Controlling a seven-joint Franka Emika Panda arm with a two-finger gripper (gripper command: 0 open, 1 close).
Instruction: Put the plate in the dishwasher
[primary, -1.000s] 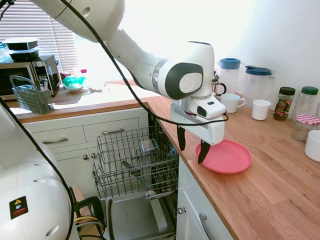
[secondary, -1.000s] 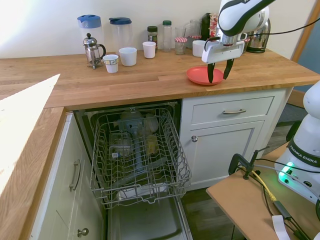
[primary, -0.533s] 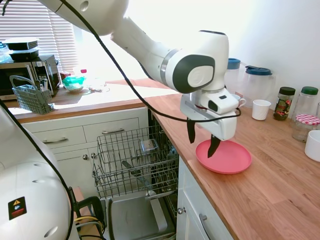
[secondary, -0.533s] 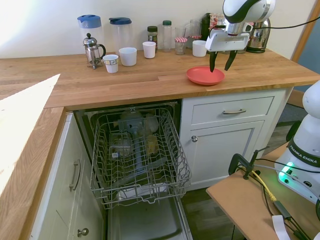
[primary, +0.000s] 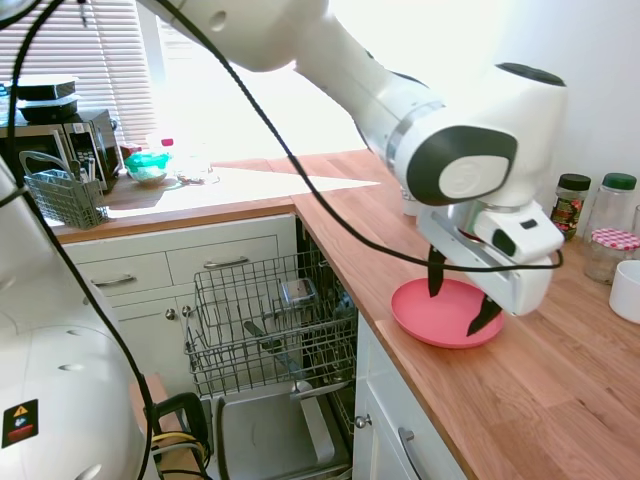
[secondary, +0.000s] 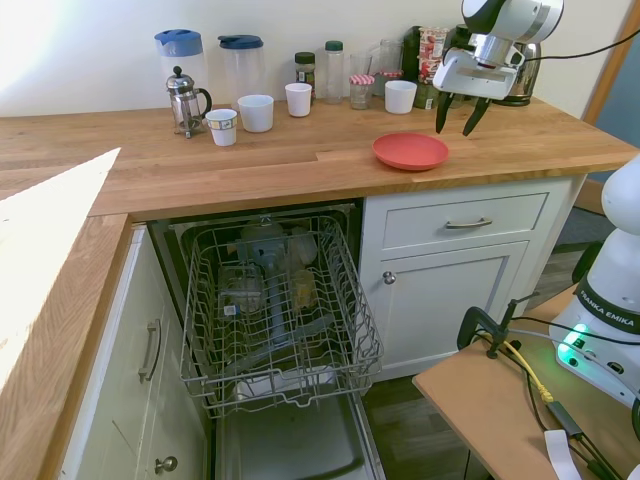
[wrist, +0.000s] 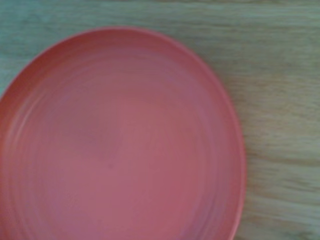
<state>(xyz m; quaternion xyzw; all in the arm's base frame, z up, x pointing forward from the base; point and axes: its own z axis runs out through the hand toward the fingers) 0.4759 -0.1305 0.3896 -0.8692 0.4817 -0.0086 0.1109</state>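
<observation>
Plate (secondary: 411, 151): I see it lying flat on the wooden counter (secondary: 250, 160), near the front edge, above the white drawer (secondary: 465, 220). It is empty. In the wrist view the plate (wrist: 117, 140) fills most of the picture, with wood grain beside it.

Gripper (secondary: 455, 112): I read it as hanging above the counter, off the plate's far right side, nothing between the fingers (secondary: 441, 113), which stand well apart and point down. In the first exterior view the gripper (primary: 459, 294) shows in front of the plate (primary: 425, 310); I cannot tell from there how high it sits over it.

Dishwasher (secondary: 275, 320): door dropped down, wire rack (secondary: 280, 300) pulled out over it, left of the cabinet under the plate. The rack holds a few pieces I cannot make out. In the first exterior view the rack (primary: 270, 320) sits below and left of the counter edge.

Back of counter, along the wall: two jugs with blue lids (secondary: 178, 60), a cafetière (secondary: 185, 100), four white cups (secondary: 256, 112), some jars (secondary: 305, 70), a kettle (secondary: 515, 80) behind the gripper.

Far counter in the first exterior view: a microwave (primary: 55, 150) and a grey cutlery basket (primary: 62, 195).
</observation>
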